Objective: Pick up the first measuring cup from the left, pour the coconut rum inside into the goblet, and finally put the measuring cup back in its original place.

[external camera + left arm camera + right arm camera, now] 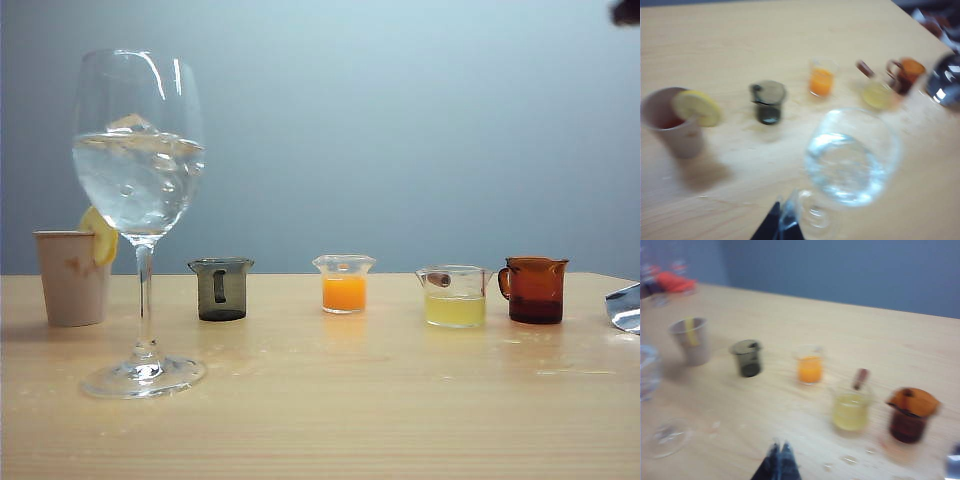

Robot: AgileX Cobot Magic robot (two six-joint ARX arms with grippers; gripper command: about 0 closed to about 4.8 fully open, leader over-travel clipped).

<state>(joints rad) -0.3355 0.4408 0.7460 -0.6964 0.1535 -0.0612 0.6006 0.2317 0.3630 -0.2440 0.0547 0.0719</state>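
The first measuring cup (221,290), smoky grey with a side handle, stands upright on the table and looks empty; no gripper touches it. It also shows in both wrist views (768,102) (746,358). The goblet (138,150) stands at the front left, holding ice cubes and clear liquid, the coconut rum (135,190). My left gripper (781,220) hovers shut and empty, high above the table near the goblet. My right gripper (780,447) is shut and empty, high above the table in front of the cup row.
A beige paper cup with a lemon slice (72,278) stands far left. Right of the grey cup stand an orange-liquid cup (344,285), a pale-yellow-liquid cup (455,297) and an amber cup (535,290). A shiny metal object (625,305) lies at the right edge.
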